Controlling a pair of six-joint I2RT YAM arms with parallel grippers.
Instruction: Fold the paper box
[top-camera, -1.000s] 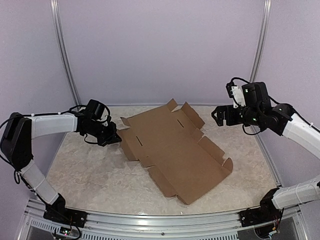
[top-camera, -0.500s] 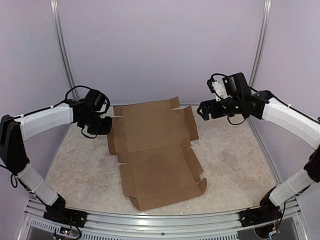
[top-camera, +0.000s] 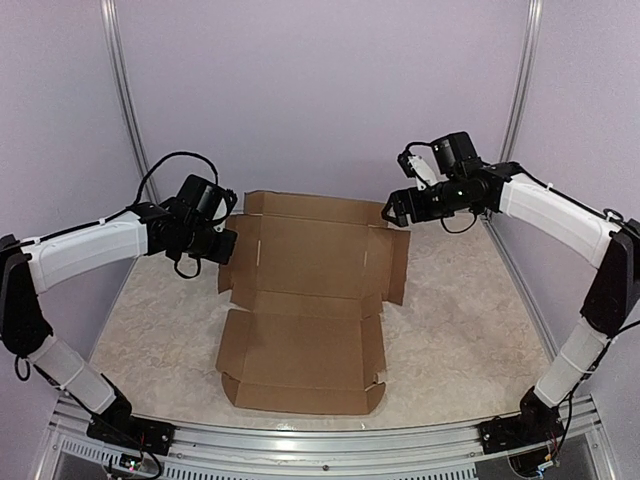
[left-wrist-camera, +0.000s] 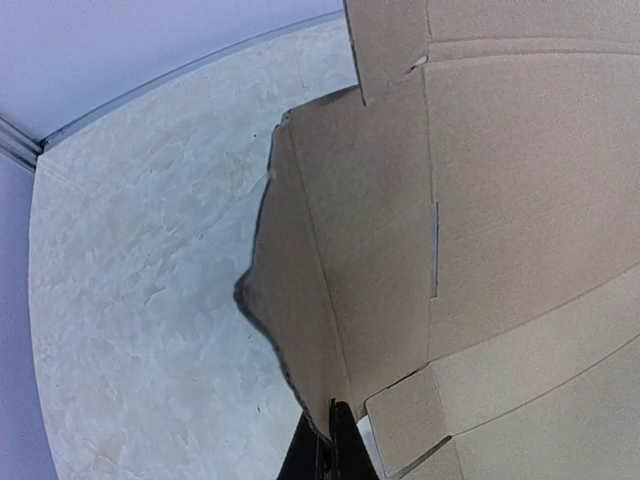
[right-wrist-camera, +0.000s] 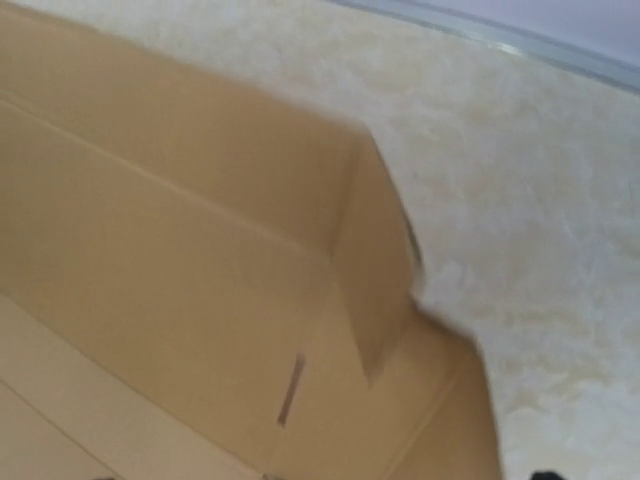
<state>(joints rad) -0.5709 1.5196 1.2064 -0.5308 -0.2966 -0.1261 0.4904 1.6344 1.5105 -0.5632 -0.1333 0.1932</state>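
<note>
Paper box (top-camera: 305, 300) sits mid-table, opened out almost flat, brown inner side up, long axis running 12 to 6 o'clock in the top view. The far half is the wider panel, with a side flap at 9 and another at 3 o'clock. The near half is narrower, with its small side flaps and its 6 o'clock lip turned up a little. Two thin slots cut the far panel, one near each side crease.

Left gripper (top-camera: 224, 246) is at the box's 10 o'clock, on the left side flap. In the left wrist view the fingertips (left-wrist-camera: 327, 448) are pressed together, pinching that flap's edge, and the flap stands up off the table. So it is clenched on the paper box (left-wrist-camera: 500, 200).

Right gripper (top-camera: 394, 212) is at the box's 1 o'clock, just over the far right corner. Contact is unclear from above. The right wrist view is blurred, showing the box corner (right-wrist-camera: 200, 250) and bare table, with only a dark sliver at the bottom edge. Its jaws are spread, and it holds nothing.

Table (top-camera: 470, 320) is pale and mottled. A metal rail (top-camera: 320, 440) runs along its 6 o'clock edge. Lilac walls (top-camera: 320, 90) stand behind.
</note>
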